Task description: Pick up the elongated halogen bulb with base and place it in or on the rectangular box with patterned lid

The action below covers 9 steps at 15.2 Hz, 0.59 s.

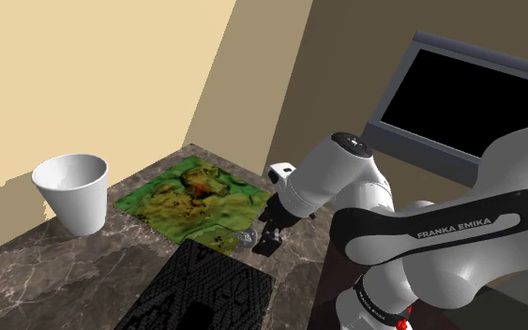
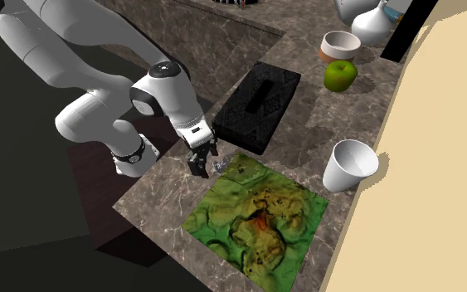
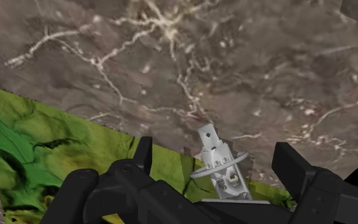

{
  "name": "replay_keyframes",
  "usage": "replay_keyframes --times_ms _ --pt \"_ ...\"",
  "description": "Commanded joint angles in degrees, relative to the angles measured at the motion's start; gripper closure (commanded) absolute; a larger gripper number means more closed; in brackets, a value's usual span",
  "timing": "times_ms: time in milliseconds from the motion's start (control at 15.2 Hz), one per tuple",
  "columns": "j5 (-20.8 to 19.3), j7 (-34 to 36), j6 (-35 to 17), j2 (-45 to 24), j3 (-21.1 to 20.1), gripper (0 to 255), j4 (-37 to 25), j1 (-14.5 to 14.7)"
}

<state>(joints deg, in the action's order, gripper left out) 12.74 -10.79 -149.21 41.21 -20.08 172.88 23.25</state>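
Observation:
A small glassy halogen bulb with a metal base [image 3: 219, 167] lies on the marble counter at the corner of a green and yellow mat [image 3: 44, 153]. My black gripper [image 3: 217, 159] is low over it and open, one finger on each side of the bulb, neither touching. In the shoulder view the bulb [image 1: 248, 238] sits just beside the gripper [image 1: 266, 246]. The black rectangular box with a patterned lid [image 1: 201, 291] lies close by on the counter. In the second exterior view the box [image 2: 260, 104] is beyond the gripper [image 2: 200, 166] and the bulb [image 2: 220, 167].
A white cup [image 1: 72, 192] stands past the mat [image 1: 196, 202], near the wall. The second exterior view shows a green apple [image 2: 340, 75] and a bowl [image 2: 340, 43] beyond the box. A dark screen [image 1: 468, 103] stands behind the arm. The counter edge [image 2: 153, 170] runs just by the gripper.

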Motion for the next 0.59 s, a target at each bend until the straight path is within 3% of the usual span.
replay_keyframes --times_ms 0,264,330,528 --pt "0.0 0.0 -0.3 -0.2 0.0 0 0.0 0.0" --pt "0.0 0.0 -0.3 -0.2 0.0 0 0.0 0.0" --pt "0.0 0.0 -0.3 -0.2 0.0 255 0.0 0.0" --pt "0.0 0.0 -0.3 -0.2 0.0 255 0.0 0.0"
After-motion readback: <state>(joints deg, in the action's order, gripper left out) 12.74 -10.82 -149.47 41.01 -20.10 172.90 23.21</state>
